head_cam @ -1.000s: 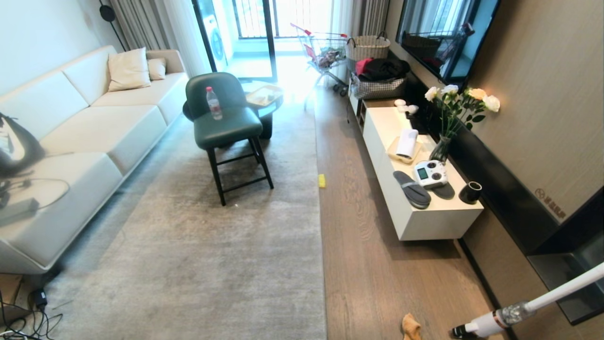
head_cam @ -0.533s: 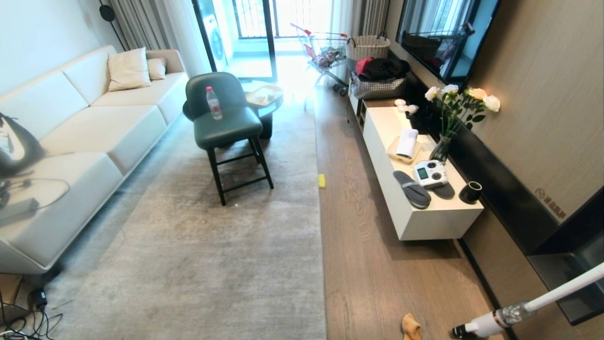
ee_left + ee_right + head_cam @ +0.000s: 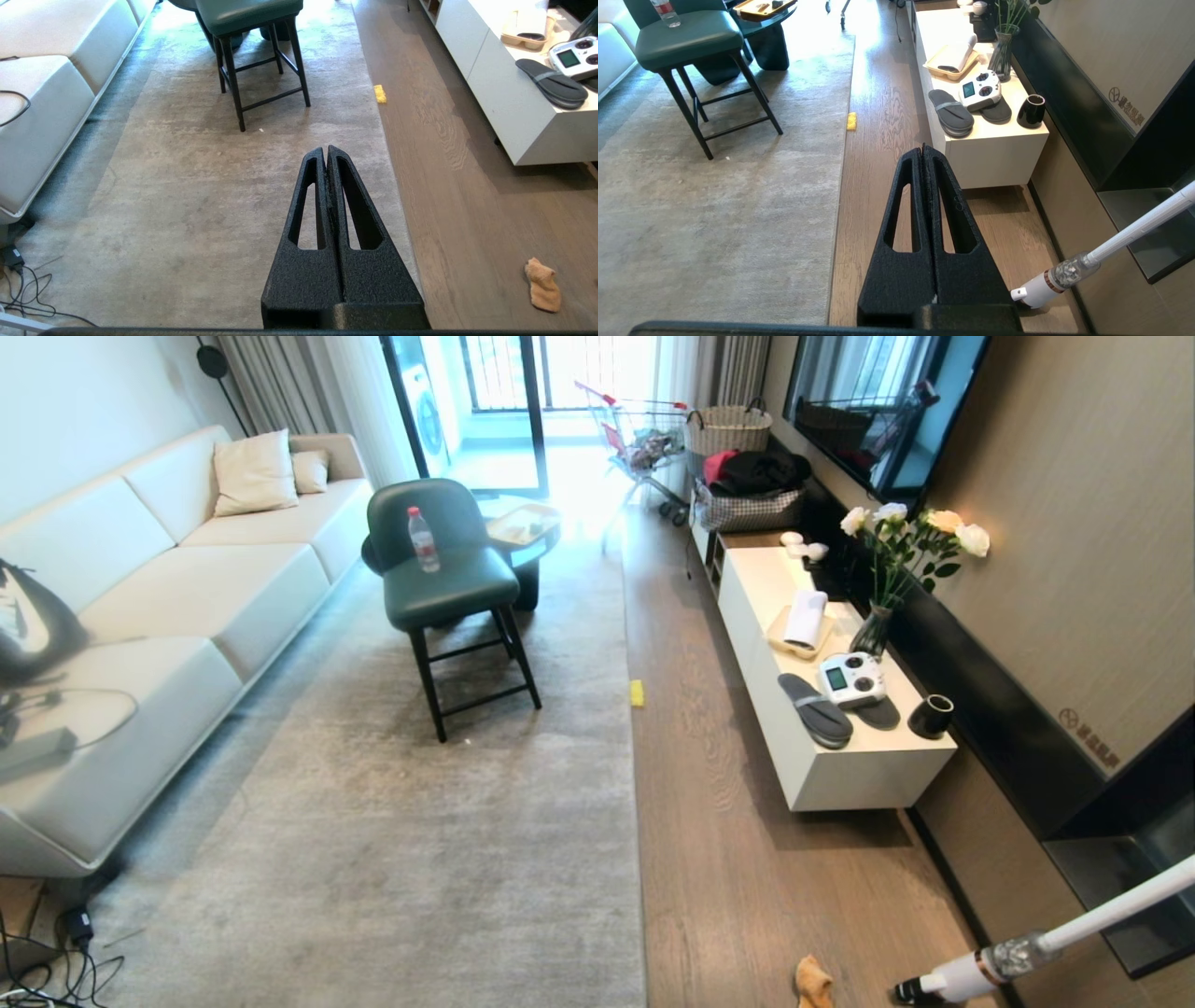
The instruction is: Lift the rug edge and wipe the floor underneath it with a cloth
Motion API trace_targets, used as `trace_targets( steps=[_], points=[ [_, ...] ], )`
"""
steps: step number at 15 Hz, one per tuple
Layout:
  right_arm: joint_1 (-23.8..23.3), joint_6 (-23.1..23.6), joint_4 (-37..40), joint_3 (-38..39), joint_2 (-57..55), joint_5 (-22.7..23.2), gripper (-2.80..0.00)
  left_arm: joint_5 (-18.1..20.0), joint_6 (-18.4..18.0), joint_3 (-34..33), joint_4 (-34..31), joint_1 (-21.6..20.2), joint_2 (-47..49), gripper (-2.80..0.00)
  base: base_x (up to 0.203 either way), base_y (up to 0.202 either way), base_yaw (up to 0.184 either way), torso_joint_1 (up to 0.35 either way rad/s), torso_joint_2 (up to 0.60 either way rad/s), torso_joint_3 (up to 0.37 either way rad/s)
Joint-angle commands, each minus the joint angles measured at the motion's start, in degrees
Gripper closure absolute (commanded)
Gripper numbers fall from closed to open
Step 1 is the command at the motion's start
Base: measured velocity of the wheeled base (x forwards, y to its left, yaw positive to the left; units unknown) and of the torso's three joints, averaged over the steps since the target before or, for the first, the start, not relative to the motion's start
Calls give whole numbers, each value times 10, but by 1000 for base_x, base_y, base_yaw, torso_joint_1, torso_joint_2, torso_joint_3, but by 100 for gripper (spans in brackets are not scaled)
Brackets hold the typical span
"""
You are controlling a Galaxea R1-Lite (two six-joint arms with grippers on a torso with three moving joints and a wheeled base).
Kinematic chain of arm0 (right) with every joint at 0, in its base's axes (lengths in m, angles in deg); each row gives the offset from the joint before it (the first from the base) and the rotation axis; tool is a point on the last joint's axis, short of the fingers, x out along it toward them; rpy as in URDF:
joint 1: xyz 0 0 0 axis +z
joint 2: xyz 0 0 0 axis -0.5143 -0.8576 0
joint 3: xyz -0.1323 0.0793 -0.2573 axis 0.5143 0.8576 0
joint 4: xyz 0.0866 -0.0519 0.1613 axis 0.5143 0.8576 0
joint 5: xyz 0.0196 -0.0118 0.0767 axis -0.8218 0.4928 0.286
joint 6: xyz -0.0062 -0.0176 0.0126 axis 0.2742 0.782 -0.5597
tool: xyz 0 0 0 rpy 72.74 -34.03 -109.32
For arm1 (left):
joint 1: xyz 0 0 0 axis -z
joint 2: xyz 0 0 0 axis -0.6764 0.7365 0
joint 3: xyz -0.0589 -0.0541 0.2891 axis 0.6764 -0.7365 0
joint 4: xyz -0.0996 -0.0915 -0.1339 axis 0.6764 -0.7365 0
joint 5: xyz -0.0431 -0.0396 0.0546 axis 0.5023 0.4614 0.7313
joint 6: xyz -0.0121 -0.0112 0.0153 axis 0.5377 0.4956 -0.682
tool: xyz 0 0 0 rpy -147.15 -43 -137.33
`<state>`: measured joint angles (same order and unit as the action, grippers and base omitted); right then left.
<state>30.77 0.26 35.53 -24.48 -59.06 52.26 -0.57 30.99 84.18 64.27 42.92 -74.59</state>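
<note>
Meanwhile, left gripper and right gripper are clenched empty; the cloth lies on the floor beside the rug edge.

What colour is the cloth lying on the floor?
Orange-tan. The cloth shows best in the left wrist view, lying on the wood-grain floor.

A green chair carries an upright water bottle, with a cream sofa to its left. A white cabinet along the right wall holds grey slippers, a white controller, a black cup and a vase of flowers. A small yellow block lies near the chair, and a white vacuum leans in at the lower right.
</note>
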Motion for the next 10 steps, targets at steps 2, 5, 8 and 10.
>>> trace_targets(
  steps=[2, 5, 8, 10],
  points=[
    [0, -1, -1, 0, -1, 0, 0, 0, 0, -1, 0, 0, 0, 0, 0, 0, 0, 0, 0, 0],
    [0, -1, 0, 0, -2, -1, 0, 0, 0, 0, 0, 0, 0, 0, 0, 0, 0, 0, 0, 0],
    [0, 0, -1, 0, -1, 0, 0, 0, 0, 0, 0, 0, 0, 0, 0, 0, 0, 0, 0, 0],
    [0, 0, -1, 0, -1, 0, 0, 0, 0, -1, 0, 0, 0, 0, 0, 0, 0, 0, 0, 0]
  ],
)
